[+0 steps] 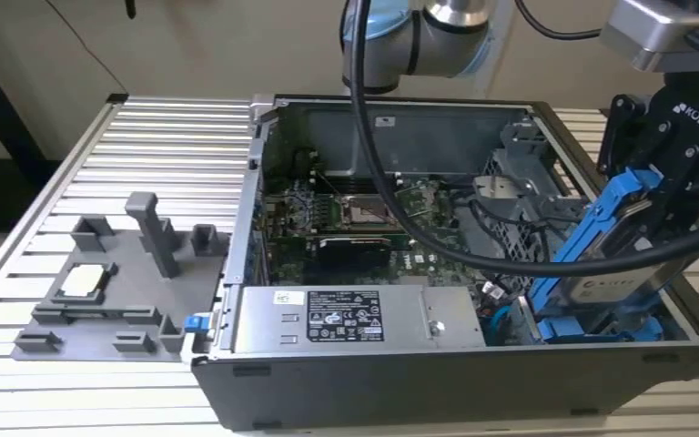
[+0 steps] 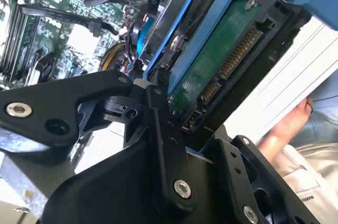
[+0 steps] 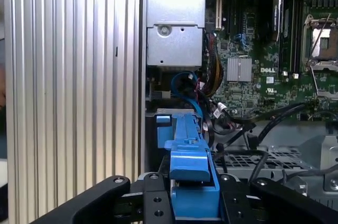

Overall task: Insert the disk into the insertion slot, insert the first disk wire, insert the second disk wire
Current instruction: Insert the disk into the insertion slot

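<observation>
Gripper (image 3: 193, 203), clamped on the disk (image 1: 595, 238), holds it tilted, lower end over the insertion slot (image 1: 513, 319), beside the other blue-fronted drive (image 1: 599, 328); likely hazards: skewed frame jamming on the bay edge, or snagging the black cables (image 3: 274, 121) beyond.

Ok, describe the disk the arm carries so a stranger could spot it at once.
Find the open computer case on the ribbed table; at its end on the exterior view's right, the gripper holds the disk tilted over the corner. Unlike the other blue-fronted drive lying low inside beneath it, this one is raised and gripped.
</observation>
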### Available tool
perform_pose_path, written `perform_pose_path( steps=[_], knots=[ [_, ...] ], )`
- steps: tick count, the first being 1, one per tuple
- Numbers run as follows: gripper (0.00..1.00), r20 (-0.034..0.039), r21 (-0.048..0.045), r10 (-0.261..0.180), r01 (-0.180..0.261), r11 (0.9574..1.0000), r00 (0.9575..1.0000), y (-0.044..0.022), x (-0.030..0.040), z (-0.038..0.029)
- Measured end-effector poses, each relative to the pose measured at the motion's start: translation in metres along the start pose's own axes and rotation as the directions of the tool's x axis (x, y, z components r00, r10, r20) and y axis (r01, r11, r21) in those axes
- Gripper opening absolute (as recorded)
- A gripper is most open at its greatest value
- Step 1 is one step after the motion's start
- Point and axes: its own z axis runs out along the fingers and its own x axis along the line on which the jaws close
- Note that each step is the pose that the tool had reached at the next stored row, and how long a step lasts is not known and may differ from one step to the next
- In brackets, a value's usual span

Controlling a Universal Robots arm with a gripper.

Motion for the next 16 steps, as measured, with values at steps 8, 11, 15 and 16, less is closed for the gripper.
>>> perform_pose_path(
  steps=[8,11,15,16],
  knots=[
    [0.33,0.002,-0.0001,0.0,0.0,1.0,1.0,-0.0046,-0.0008,0.0079],
    [0.33,0.0032,-0.0008,0.0,0.0,1.0,1.0,-0.0049,-0.0019,0.0123],
    [0.33,0.0045,-0.0019,0.0,0.0,1.0,1.0,-0.0052,-0.0032,0.0177],
    [0.33,0.0053,-0.002,0.0,0.0,1.0,1.0,-0.0053,-0.0033,0.0191]
  ],
)
